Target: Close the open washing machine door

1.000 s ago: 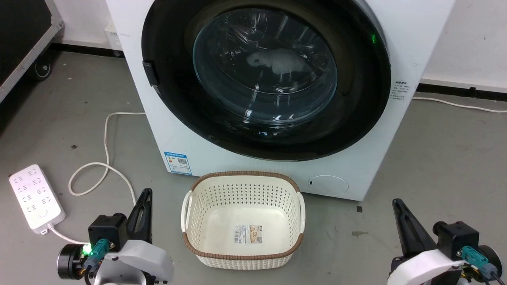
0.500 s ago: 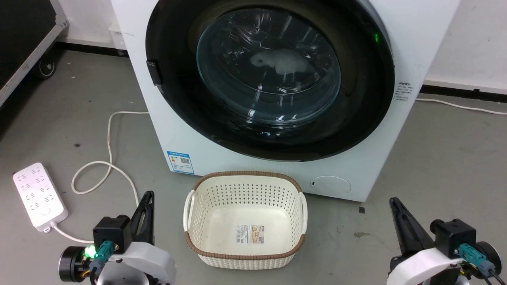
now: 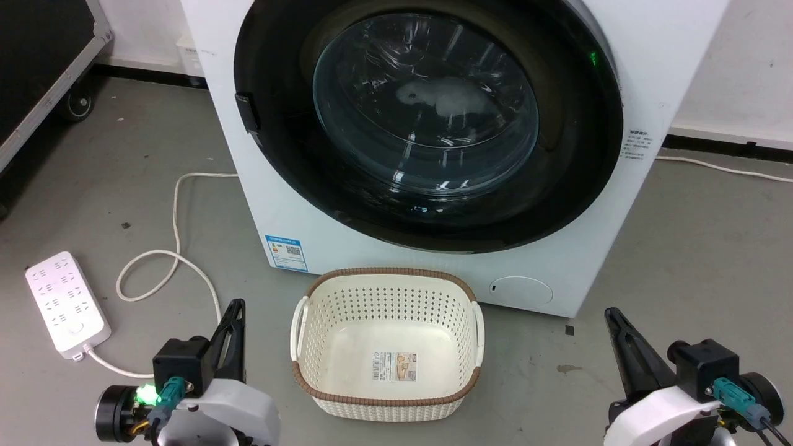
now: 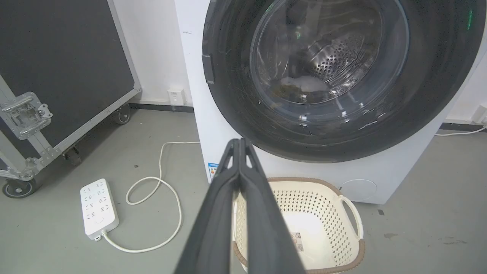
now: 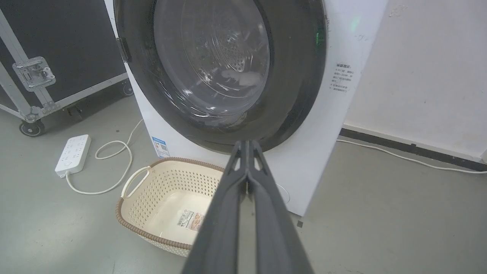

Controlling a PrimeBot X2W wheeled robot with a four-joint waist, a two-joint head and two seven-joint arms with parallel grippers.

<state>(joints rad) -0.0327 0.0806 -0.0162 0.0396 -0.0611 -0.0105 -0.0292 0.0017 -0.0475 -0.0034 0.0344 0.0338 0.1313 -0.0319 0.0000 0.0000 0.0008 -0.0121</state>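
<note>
Jaws pressed together and empty on the left gripper [image 4: 240, 142] and the right gripper [image 5: 247, 144], low in the head view's bottom corners. On a grey floor [image 3: 694, 248] before a white wall [image 3: 743, 74], a cream basket [image 3: 387, 406] sits bottom centre and a power strip [image 3: 67, 303] lies at left. The washing machine door [image 3: 427, 118], black-rimmed with bulging glass, stands top centre, seemingly flush against the white machine [image 3: 650, 62].

Even, fairly bright indoor light, probably from overhead, leaves only soft, faint shadows on the grey floor [image 3: 681, 248]. White streaks of glare cross the glass of the door [image 3: 427, 105]. The wrist views bow straight lines near their edges, and the left tool [image 4: 239, 146] and right tool [image 5: 247, 146] look soft close up.
</note>
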